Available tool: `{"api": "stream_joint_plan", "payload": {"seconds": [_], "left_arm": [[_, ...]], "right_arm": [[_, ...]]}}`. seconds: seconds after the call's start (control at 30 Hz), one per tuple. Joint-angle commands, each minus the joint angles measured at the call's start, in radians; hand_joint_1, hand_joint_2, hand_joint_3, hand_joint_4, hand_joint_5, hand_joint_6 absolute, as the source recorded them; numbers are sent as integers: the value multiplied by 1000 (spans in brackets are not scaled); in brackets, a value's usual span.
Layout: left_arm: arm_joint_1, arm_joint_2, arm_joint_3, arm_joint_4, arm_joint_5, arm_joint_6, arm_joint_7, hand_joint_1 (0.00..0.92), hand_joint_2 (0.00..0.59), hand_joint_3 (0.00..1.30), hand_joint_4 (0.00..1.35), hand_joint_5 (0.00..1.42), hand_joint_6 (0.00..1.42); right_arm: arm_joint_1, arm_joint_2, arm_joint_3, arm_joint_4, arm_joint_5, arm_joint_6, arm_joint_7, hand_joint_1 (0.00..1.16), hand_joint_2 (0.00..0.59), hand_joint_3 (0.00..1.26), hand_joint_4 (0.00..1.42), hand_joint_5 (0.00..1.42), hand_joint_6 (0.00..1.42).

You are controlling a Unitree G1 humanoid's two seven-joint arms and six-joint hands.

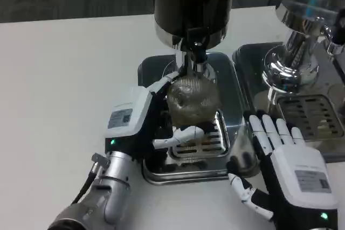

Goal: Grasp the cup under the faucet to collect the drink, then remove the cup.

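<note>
A clear ribbed cup stands on the slotted grate of a steel drip tray, right under the faucet of a dark drink dispenser. My left hand is letting go of the cup at its left side, fingers opening at the near and far sides. My right hand lies flat near the tray's right front corner, fingers spread and holding nothing. I cannot tell whether liquid is in the cup.
A second dispenser with a chrome base and its own drip tray stands at the right, close behind my right hand. Bare white table stretches to the left.
</note>
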Motion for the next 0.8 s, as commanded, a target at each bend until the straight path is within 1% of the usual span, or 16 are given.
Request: {"api": "stream_joint_plan", "payload": {"seconds": [0.03, 0.07, 0.13, 0.2, 0.3, 0.43, 0.5, 0.53, 0.7, 0.8], "left_arm": [[21, 23, 28, -12, -43, -38, -34, 43, 0, 217, 333, 567, 580], [25, 29, 30, -18, -46, -46, -35, 23, 0, 207, 307, 557, 560], [32, 40, 39, -25, -56, -68, -52, 1, 0, 161, 229, 510, 478], [44, 51, 61, -31, -84, -101, -80, 0, 0, 141, 204, 471, 426], [72, 74, 100, -52, -137, -170, -125, 0, 0, 126, 156, 416, 393], [105, 100, 137, -92, -172, -228, -159, 0, 1, 86, 86, 325, 298], [121, 114, 156, -113, -187, -254, -176, 0, 21, 32, 23, 286, 248], [132, 129, 169, -135, -202, -276, -201, 0, 26, 7, 5, 259, 213], [182, 183, 222, -240, -248, -342, -284, 0, 52, 0, 0, 127, 97], [211, 212, 258, -326, -305, -394, -365, 0, 67, 0, 0, 108, 76]], "right_arm": [[-12, -2, -10, 4, 16, -6, -5, 293, 445, 35, 0, 0, 0], [-15, -3, -12, 6, 20, -7, -4, 294, 446, 35, 0, 0, 0], [-23, -4, -15, 13, 26, -9, -3, 294, 445, 35, 0, 0, 0], [-29, -4, -15, 19, 33, -11, -5, 294, 443, 33, 0, 0, 0], [-34, -3, -16, 27, 44, -14, -13, 293, 441, 29, 0, 0, 0], [-42, -2, -16, 43, 55, -21, -20, 293, 438, 21, 0, 0, 0], [-47, 0, -13, 50, 57, -23, -23, 292, 433, 6, 0, 0, 0], [-49, 1, -13, 53, 57, -23, -25, 292, 434, 1, 0, 0, 0], [-56, -2, -18, 69, 68, -32, -34, 300, 438, 0, 0, 0, 0], [-66, -9, -19, 81, 78, -39, -32, 305, 439, 0, 0, 0, 0]]}}
